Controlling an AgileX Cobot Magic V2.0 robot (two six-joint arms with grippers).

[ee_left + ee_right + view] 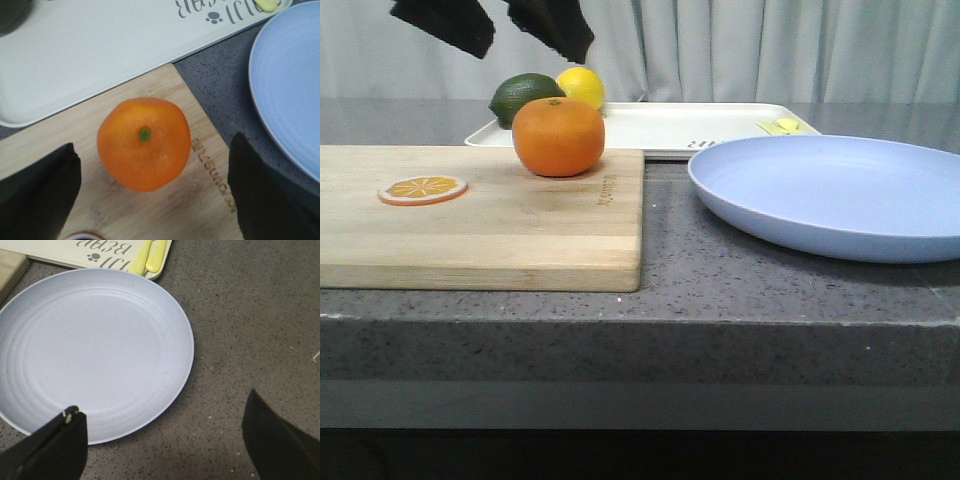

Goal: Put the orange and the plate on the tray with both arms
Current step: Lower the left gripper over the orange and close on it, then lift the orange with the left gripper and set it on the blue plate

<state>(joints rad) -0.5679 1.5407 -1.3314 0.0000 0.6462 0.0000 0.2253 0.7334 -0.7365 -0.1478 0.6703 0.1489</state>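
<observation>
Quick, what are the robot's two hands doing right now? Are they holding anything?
Left gripper: open, empty, above the orange.
Right gripper: open, empty, over the plate edge.

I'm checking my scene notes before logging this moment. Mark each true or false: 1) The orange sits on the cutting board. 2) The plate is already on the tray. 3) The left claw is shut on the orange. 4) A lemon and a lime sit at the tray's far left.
1) True: the orange rests on the cutting board.
2) False: the plate lies on the counter, in front of the tray.
3) False: the left claw is open above it.
4) True: lemon, lime.
</observation>
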